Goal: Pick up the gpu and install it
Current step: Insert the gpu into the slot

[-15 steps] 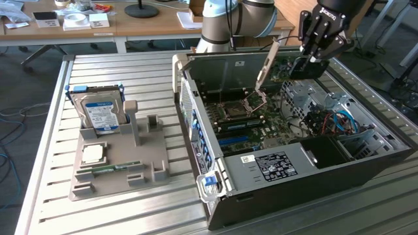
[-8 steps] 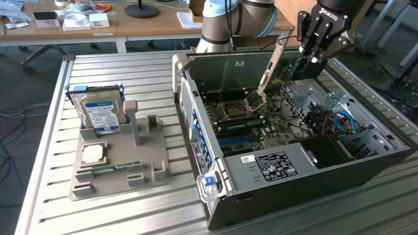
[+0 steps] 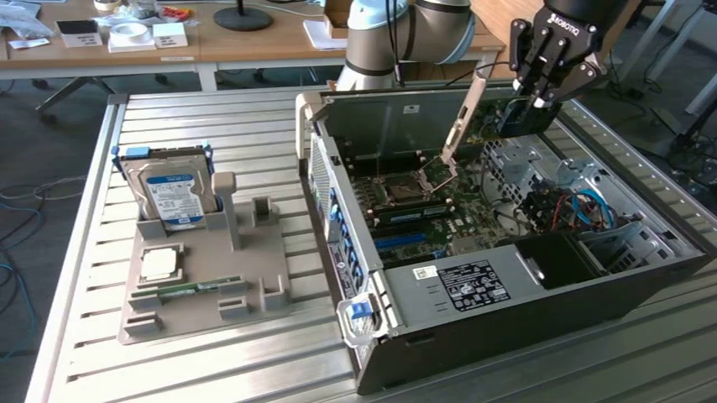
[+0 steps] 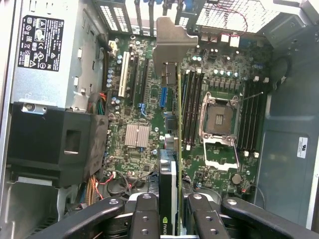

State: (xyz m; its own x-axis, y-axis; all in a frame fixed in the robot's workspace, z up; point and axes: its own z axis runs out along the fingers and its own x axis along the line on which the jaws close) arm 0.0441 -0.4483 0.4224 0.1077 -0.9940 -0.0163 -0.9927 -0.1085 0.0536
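My gripper (image 3: 540,94) hangs over the far right part of the open computer case (image 3: 627,277), shut on the gpu (image 3: 522,117). The card is a dark board that hangs below the fingers, above the motherboard (image 3: 431,214). In the wrist view the gpu (image 4: 168,179) shows edge-on between the two black fingers (image 4: 145,214). Its silver end bracket (image 4: 173,42) points toward the case's rear slot openings. It hovers over the motherboard (image 4: 139,134), in line with the expansion slots beside the CPU socket (image 4: 219,119). The gripper (image 4: 173,219) holds the card by its near end.
A grey holder (image 3: 196,285) on the slatted table, at the exterior view's left, carries a silver hard drive (image 3: 170,197), a chip and a green RAM stick (image 3: 193,290). Inside the case are the power supply (image 4: 47,55), a black shroud (image 4: 55,144) and a raised socket lever (image 3: 462,117).
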